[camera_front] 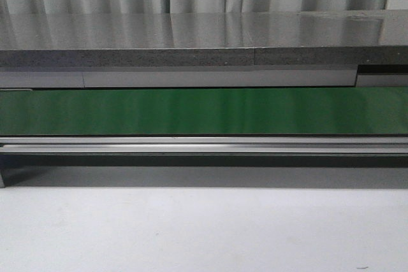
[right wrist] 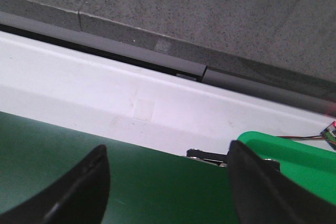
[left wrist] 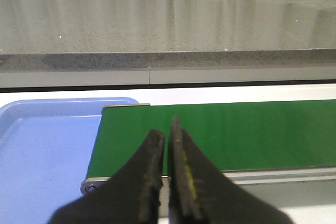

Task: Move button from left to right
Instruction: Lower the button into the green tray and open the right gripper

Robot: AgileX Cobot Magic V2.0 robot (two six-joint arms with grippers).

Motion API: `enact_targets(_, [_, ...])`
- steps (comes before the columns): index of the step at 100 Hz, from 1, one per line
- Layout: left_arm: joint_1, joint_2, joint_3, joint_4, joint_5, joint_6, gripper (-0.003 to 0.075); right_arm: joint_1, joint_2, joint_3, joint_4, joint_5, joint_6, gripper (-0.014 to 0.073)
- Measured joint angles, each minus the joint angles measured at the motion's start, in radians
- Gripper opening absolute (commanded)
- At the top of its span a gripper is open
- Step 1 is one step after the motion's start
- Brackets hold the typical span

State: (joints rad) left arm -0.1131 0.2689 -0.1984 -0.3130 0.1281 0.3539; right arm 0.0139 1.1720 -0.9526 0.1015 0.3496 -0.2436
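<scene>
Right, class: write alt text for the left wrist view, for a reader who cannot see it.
The left gripper, its black fingers nearly together, hangs over the end of a green conveyor belt. A blue tray lies beside that end, a grey stone counter runs behind, and no button is visible.

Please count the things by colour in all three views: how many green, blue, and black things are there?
Green: 2, the conveyor belt and the green tray
Blue: 1, the blue tray
Black: 2, the left gripper and the right gripper
Total: 5
</scene>
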Motion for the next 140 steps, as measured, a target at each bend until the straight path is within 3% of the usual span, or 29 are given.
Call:
enact_targets(26, [0.000, 0.000, 0.000, 0.000, 0.000, 0.000, 0.0005, 0.025, -0.341, 0.312, 0.000, -0.171, 0.000, 0.0453])
enact_targets(58, [0.000, 0.000, 0.000, 0.000, 0.000, 0.000, 0.0005, 0.025, -0.764, 0.564, 0.000, -0.190, 0.000, 0.0453])
enact_targets(68, [-0.002, 0.000, 0.000, 0.000, 0.000, 0.000, 0.0005, 0.025, -0.875, 0.610, 0.000, -0.176, 0.000, 0.0416])
enact_targets(87, [-0.002, 0.000, 0.000, 0.000, 0.000, 0.000, 0.0005, 0.025, -1.003, 0.662, 0.002, -0.147, 0.000, 0.0368])
enact_targets(111, [-0.002, 0.000, 0.000, 0.000, 0.000, 0.000, 0.0005, 0.025, -1.013, 0.666, 0.002, -0.117, 0.000, 0.0364])
enact_targets(123, [-0.002, 0.000, 0.000, 0.000, 0.000, 0.000, 0.0005, 0.025, -1.013, 0.666, 0.002, -0.084, 0.000, 0.0286])
enact_targets(140, [-0.002, 0.000, 0.000, 0.000, 0.000, 0.000, 0.0005, 0.025, -1.013, 0.669, 0.002, -0.066, 0.000, 0.0074])
